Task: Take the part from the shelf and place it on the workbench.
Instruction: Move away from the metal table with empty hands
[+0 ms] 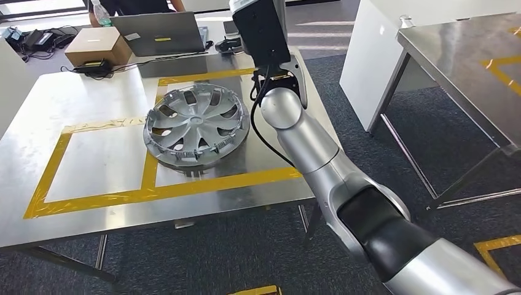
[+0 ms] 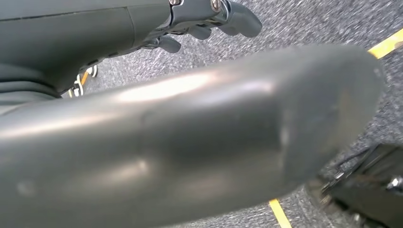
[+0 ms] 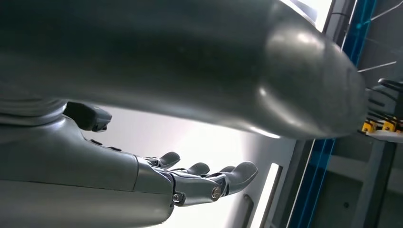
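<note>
Silver plastic hubcap (image 1: 196, 126) lies flat on the steel workbench (image 1: 80, 117), sitting over the yellow tape line (image 1: 184, 184) that splits two marked rectangles, mostly within the right one. Nothing touches it. Its near rim shows small clips; the far rim is partly lost in glare.

Right arm (image 1: 319, 160) rises from the lower right of the head view, w/ a black cable looping along it; the black forearm block (image 1: 261, 31) is cut off by the top edge, so the hand itself is hidden there. Right wrist view shows the right hand (image 3: 190, 180) w/ fingers stretched out, slightly apart, holding nothing; the thick thumb blocks much of that view, and the background is bright and blurred, w/ a blue upright of a rack (image 3: 332, 156) at the side.

Left hand (image 2: 199, 23) is seen in the left wrist view over grey carpet, fingers loosely curved, spread, empty; the thumb is out of focus.

At the bench's far edge: a laptop (image 1: 160, 34), a cardboard box (image 1: 98, 46), and a person (image 1: 135, 6) cut off above the torso. A second steel table (image 1: 467, 67) stands to the right, partly out of frame.
</note>
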`<action>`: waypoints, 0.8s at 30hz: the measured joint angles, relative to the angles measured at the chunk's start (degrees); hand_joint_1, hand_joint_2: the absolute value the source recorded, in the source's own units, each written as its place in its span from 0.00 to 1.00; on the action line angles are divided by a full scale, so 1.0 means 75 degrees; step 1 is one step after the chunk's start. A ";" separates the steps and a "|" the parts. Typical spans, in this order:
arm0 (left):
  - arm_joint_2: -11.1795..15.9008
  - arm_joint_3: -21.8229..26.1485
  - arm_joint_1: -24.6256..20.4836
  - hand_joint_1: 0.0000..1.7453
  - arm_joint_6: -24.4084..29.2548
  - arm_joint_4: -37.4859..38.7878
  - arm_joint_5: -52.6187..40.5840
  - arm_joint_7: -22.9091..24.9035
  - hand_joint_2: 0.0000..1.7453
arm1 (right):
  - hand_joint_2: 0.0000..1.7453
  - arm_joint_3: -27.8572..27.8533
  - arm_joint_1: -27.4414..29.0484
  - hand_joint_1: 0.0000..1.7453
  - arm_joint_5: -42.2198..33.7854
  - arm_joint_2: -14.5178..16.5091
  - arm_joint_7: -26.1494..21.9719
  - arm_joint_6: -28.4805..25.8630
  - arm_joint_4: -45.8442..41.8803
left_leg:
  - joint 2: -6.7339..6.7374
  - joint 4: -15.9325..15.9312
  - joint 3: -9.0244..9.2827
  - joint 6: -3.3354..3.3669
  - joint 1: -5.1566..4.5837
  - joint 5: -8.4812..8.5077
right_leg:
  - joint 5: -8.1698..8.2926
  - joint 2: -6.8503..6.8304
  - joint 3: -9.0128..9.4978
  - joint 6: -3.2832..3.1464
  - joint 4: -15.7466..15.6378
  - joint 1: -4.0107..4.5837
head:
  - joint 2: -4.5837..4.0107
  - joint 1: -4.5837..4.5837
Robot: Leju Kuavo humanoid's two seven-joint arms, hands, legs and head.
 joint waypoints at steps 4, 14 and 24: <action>0.0013 0.0000 -0.0017 0.00 0.0007 -0.0009 -0.0007 0.0019 0.00 | 0.00 -0.0001 0.0050 0.00 -0.0071 -0.0037 0.0034 -0.0075 -0.0204 | 0.0004 -0.0985 0.1078 0.0219 -0.0093 0.0229 | 0.0269 0.0004 -0.0317 0.0002 0.0006 0.0088 | 0.0000 0.0002; 0.0026 0.0000 -0.0040 0.00 -0.0017 -0.0037 -0.0020 0.0015 0.00 | 0.00 -0.0023 0.0171 0.00 -0.0604 -0.0361 0.0005 0.0405 -0.0328 | 0.0080 -0.2155 0.1378 0.0550 -0.0126 0.0811 | -0.0748 -0.0022 -0.0852 0.0407 0.1342 0.0014 | 0.0000 0.0000; -0.0011 0.0000 0.0035 0.00 -0.0014 -0.0038 -0.0002 -0.0006 0.00 | 0.00 -0.0039 0.0719 0.00 -0.1035 -0.0683 -0.0298 0.0903 -0.0747 | 0.0043 -0.1956 0.0678 0.0176 -0.0054 0.1367 | -0.0530 0.0025 0.0584 0.0239 0.0031 -0.0023 | 0.0000 0.0063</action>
